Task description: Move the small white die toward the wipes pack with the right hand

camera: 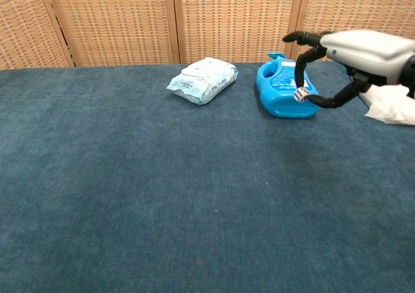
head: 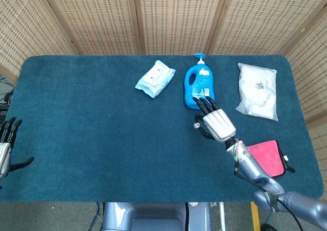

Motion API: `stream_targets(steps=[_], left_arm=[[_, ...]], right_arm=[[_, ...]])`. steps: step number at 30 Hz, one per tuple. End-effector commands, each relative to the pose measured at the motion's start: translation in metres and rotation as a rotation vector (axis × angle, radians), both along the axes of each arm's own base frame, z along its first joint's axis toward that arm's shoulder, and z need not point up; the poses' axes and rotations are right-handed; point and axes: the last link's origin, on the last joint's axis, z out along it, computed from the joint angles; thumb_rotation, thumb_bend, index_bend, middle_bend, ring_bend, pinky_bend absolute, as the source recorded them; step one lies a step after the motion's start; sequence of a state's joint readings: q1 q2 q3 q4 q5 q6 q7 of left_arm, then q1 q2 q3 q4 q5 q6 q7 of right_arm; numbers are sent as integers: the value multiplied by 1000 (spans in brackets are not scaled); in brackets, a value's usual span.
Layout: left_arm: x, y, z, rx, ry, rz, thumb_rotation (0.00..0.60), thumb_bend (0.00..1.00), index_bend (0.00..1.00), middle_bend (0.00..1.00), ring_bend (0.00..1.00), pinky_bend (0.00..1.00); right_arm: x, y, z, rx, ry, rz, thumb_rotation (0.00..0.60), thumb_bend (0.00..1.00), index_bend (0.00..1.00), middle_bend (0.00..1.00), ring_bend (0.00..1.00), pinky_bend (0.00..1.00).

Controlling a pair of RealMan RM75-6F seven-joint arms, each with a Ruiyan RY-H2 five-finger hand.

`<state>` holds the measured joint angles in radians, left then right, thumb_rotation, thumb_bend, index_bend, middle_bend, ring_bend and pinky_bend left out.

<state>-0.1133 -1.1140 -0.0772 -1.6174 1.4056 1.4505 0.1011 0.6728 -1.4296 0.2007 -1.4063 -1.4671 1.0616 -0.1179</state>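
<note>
My right hand (camera: pixel 353 53) is raised above the table and pinches the small white die (camera: pixel 301 95) between thumb and a fingertip, in front of the blue bottle. From the head camera the same right hand (head: pixel 216 124) hovers just below the bottle, and the die (head: pixel 196 125) peeks out at its left edge. The white wipes pack (head: pixel 155 79) lies at the back centre-left, also in the chest view as the wipes pack (camera: pixel 201 80). My left hand (head: pixel 6 146) sits at the table's left edge, fingers apart, holding nothing.
A blue detergent bottle (head: pixel 199 86) lies right of the wipes pack; the bottle (camera: pixel 286 89) is directly behind the held die. A white plastic bag (head: pixel 258 90) lies at the back right. A pink cloth (head: pixel 265 157) sits near the front right edge.
</note>
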Motion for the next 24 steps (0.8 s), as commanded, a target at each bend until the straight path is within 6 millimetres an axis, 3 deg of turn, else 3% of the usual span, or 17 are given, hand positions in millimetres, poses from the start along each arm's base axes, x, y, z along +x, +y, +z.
stream_targets(steps=[1, 4, 8, 10, 19, 24], left_arm=[[-1, 0, 1, 0, -3, 3, 600, 0, 0, 0, 0, 0], [-1, 0, 2, -1, -4, 5, 600, 0, 0, 0, 0, 0], [-1, 0, 4, 0, -10, 3, 600, 0, 0, 0, 0, 0], [-1, 0, 4, 0, -11, 3, 600, 0, 0, 0, 0, 0], [-1, -1, 7, 0, -21, 3, 600, 0, 0, 0, 0, 0], [-1, -2, 9, -1, -30, 0, 600, 0, 0, 0, 0, 0]], right_arm=[[24, -8, 17, -39, 8, 19, 600, 466, 539, 0, 0, 0], [34, -8, 22, -53, 14, 28, 600, 460, 500, 0, 0, 0], [39, -6, 25, -61, 33, 30, 600, 398, 170, 0, 0, 0], [40, -6, 26, -60, 38, 21, 600, 371, 107, 0, 0, 0], [38, -3, 33, -81, 55, -7, 600, 370, 97, 0, 0, 0], [26, 11, 56, -128, 24, -12, 600, 386, 97, 0, 0, 0]])
